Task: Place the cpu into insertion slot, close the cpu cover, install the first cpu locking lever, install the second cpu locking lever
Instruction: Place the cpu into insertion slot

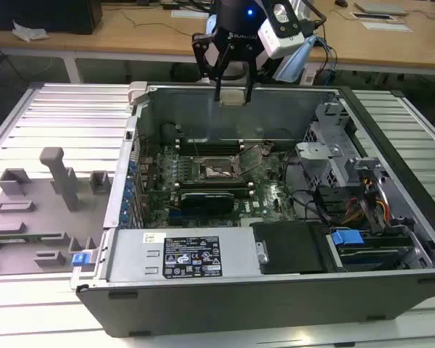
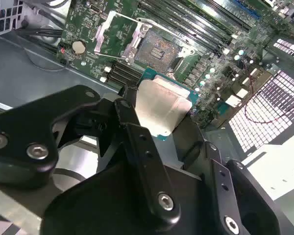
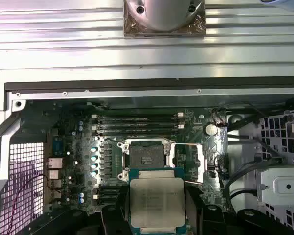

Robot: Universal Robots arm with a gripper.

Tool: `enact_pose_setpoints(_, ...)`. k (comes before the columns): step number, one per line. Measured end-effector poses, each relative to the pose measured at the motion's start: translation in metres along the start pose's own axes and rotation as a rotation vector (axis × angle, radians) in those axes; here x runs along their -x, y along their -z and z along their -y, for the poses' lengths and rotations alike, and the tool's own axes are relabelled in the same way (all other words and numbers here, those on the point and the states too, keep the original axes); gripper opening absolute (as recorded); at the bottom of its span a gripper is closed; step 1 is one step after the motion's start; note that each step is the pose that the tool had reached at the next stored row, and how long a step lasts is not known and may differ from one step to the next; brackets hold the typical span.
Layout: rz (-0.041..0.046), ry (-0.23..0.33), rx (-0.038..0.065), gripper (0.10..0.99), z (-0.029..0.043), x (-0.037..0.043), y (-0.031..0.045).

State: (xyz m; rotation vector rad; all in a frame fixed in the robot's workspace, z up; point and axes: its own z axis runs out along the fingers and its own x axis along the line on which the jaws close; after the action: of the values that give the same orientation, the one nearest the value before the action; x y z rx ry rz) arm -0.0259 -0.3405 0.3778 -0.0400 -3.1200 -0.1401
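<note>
End effector (image 1: 233,93) grips cpu (image 3: 157,198) by 2 edges, well above open insertion slot (image 3: 146,157).

Bright even room light, glare on cpu (image 2: 161,105), dim case (image 1: 275,308) interior

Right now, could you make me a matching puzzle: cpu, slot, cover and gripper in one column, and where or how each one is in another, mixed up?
Things:
1 cpu
2 slot
3 cover
4 gripper

Places or states:
A swung open beside the slot
B gripping, above the case
C empty, on the green board
D held, clear of the board

Pairs: 1-D, 2-C, 3-A, 4-B
</note>
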Motion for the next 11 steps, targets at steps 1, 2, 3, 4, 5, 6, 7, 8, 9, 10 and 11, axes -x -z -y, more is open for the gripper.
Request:
enact_pose_setpoints(1,0.0,0.0,0.0,0.541,0.0,0.0,0.0)
enact_pose_setpoints(2,0.0,0.0,0.0,0.541,0.0,0.0,0.0)
enact_pose_setpoints(3,0.0,0.0,0.0,0.541,0.0,0.0,0.0)
enact_pose_setpoints(4,0.0,0.0,0.0,0.541,0.0,0.0,0.0)
enact_pose_setpoints(5,0.0,0.0,0.0,0.541,0.0,0.0,0.0)
enact_pose_setpoints(6,0.0,0.0,0.0,0.541,0.0,0.0,0.0)
enact_pose_setpoints(7,-0.0001,0.0,0.0,0.541,0.0,0.0,-0.0001)
enact_pose_setpoints(8,0.0,0.0,0.0,0.541,0.0,0.0,-0.0004)
enact_pose_setpoints(9,0.0,0.0,0.0,0.541,0.0001,0.0,-0.0014)
enact_pose_setpoints(10,-0.0001,0.0,0.0,0.541,0.0003,0.0001,-0.003)
enact_pose_setpoints(11,0.0001,0.0,0.0,0.541,0.0004,0.0001,-0.0044)
